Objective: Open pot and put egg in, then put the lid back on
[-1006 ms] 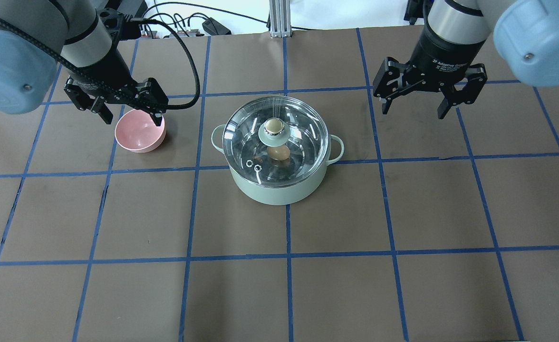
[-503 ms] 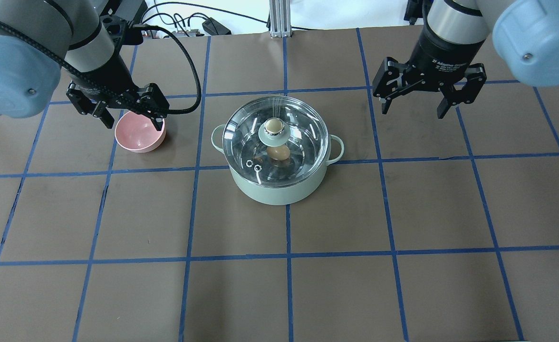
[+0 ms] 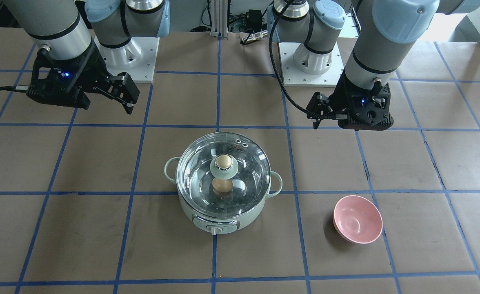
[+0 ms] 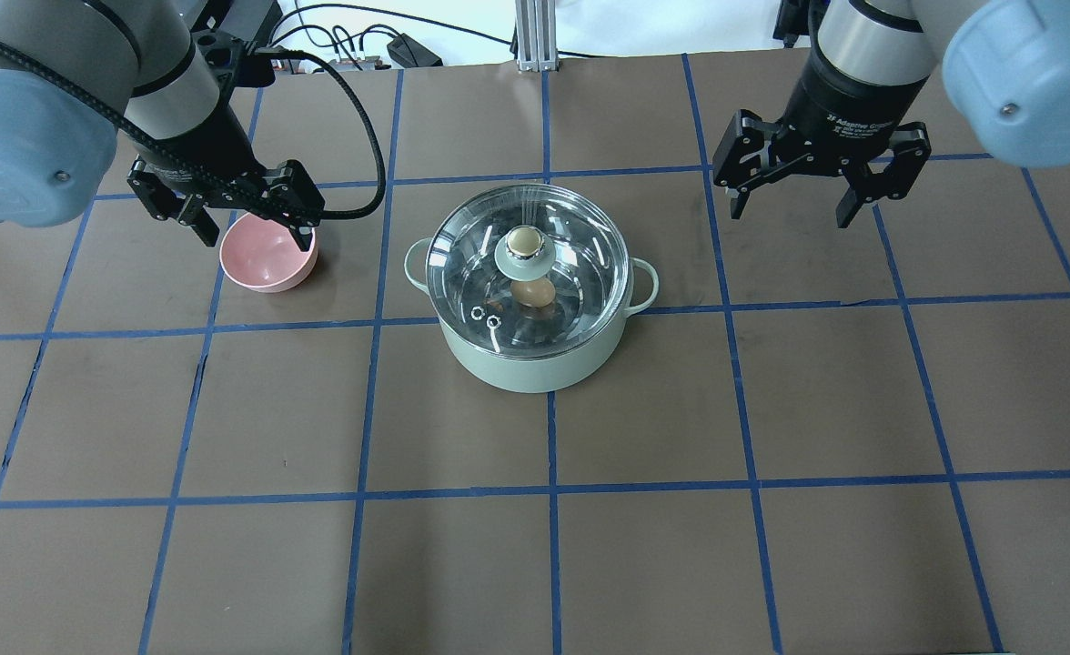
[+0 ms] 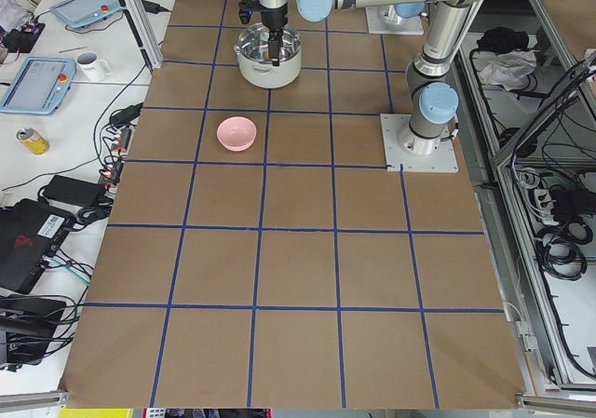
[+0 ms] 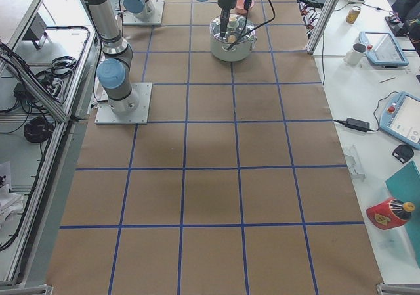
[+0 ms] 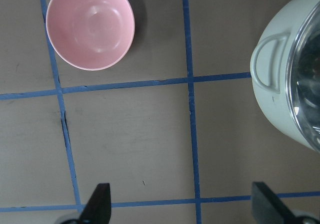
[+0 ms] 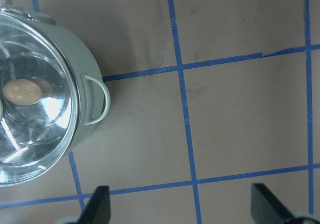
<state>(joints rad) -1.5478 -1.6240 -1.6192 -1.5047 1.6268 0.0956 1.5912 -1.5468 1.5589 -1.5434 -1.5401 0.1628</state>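
Observation:
The mint-green pot (image 4: pixel 530 359) stands mid-table with the glass lid (image 4: pixel 580 264) seated on it, the beige knob (image 4: pixel 523 240) at its centre. The tan egg (image 4: pixel 532 292) lies inside on the steel bottom and shows through the glass, also in the front view (image 3: pixel 222 185) and the right wrist view (image 8: pixel 22 92). My left gripper (image 4: pixel 254 233) is open and empty, hovering beside the pink bowl to the pot's left. My right gripper (image 4: pixel 790 213) is open and empty, raised to the pot's back right. Neither touches the pot.
An empty pink bowl (image 4: pixel 268 261) sits left of the pot, also in the left wrist view (image 7: pixel 90 25). The brown table cover has a blue tape grid. Cables and a metal post stand at the far edge.
My left arm has shifted a little beside the pink bowl, still open. The right gripper has barely moved. Pot, lid and egg have not moved.

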